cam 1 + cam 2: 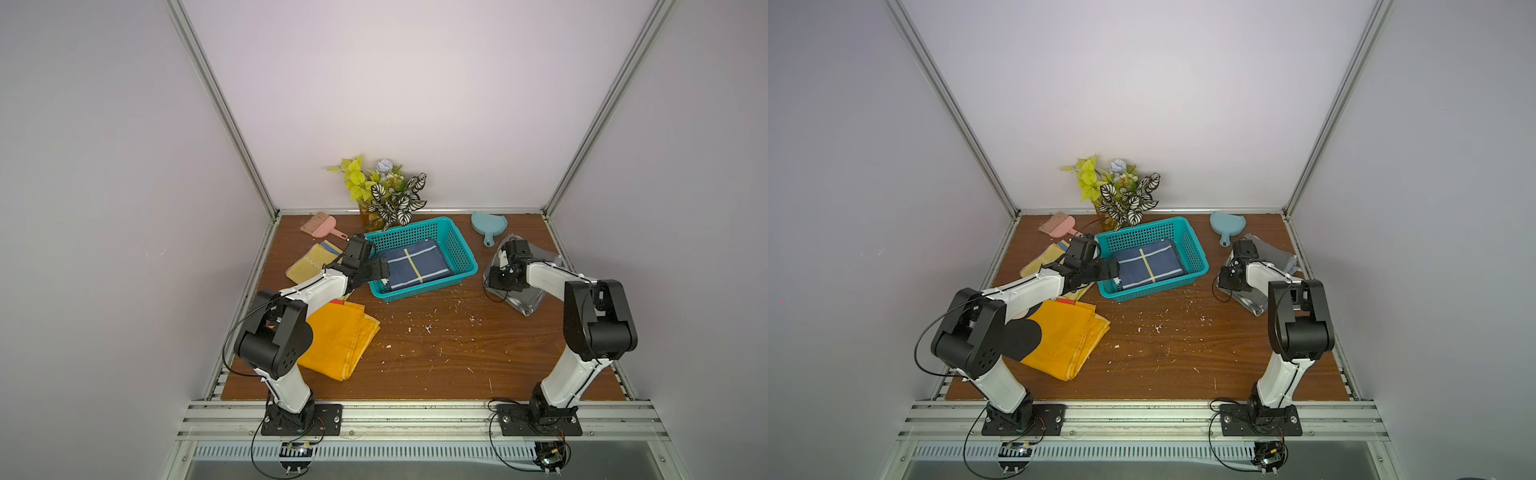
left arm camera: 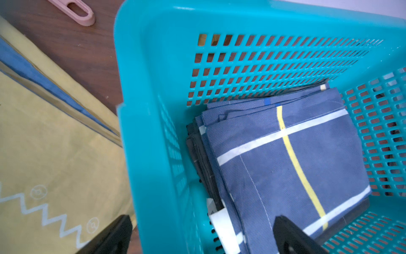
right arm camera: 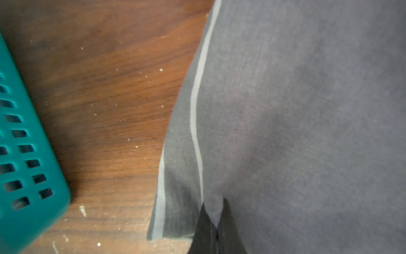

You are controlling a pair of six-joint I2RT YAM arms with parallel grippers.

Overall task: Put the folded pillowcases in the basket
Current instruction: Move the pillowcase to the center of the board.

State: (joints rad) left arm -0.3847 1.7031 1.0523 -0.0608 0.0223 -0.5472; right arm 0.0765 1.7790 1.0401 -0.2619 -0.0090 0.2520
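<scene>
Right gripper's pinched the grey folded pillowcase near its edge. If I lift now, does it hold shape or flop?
Probably flops: the grey pillowcase is thin cloth, puckering where the right gripper pinches it. Layers may fan apart: the pinch seems to catch only the top fold. Likely light, so the pinch should hold.

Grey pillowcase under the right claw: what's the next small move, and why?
Probably lift it clear of the table. The right claw is shut on a fold of the grey pillowcase, which lies flat outside the basket.
</scene>
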